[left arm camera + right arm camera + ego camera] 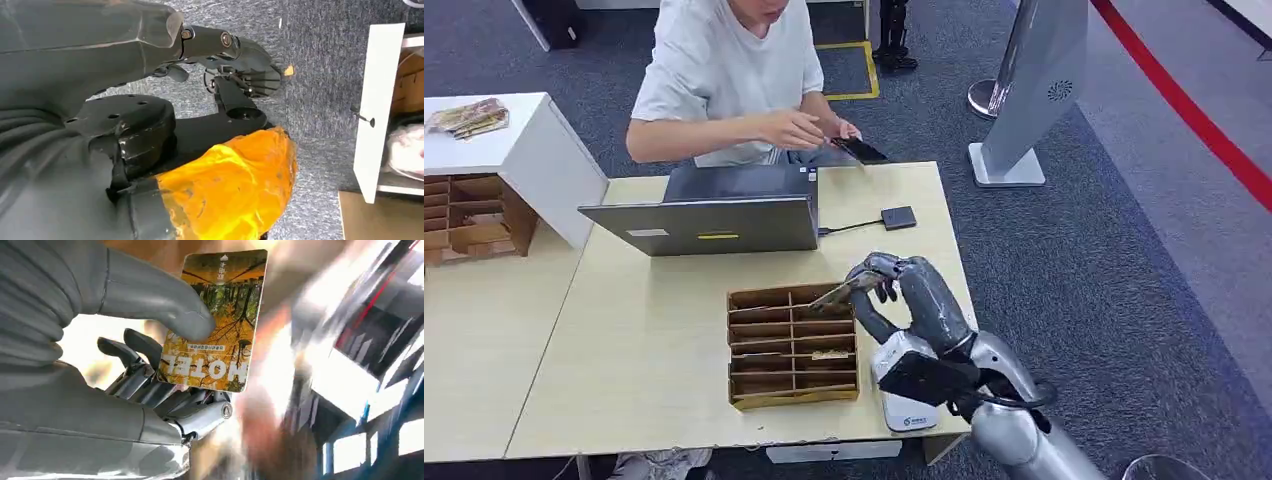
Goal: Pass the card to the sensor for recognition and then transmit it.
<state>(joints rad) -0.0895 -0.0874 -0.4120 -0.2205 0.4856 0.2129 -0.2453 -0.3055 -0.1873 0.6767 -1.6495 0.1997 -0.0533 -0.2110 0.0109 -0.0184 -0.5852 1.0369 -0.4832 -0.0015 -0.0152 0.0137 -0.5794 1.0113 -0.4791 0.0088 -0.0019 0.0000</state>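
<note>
so the right hand (886,285) has the hotel card (216,320) pinched between thumb and fingers (137,347) above the wooden sorter's (792,346) far right corner, and the small black reader (898,217) lies further out on the desk (644,350), beside the laptop (709,212).

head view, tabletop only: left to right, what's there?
Wooden shelf box → laptop → wooden slotted organizer → card pinched in the right hand → small black sensor pad on its cable.
</note>
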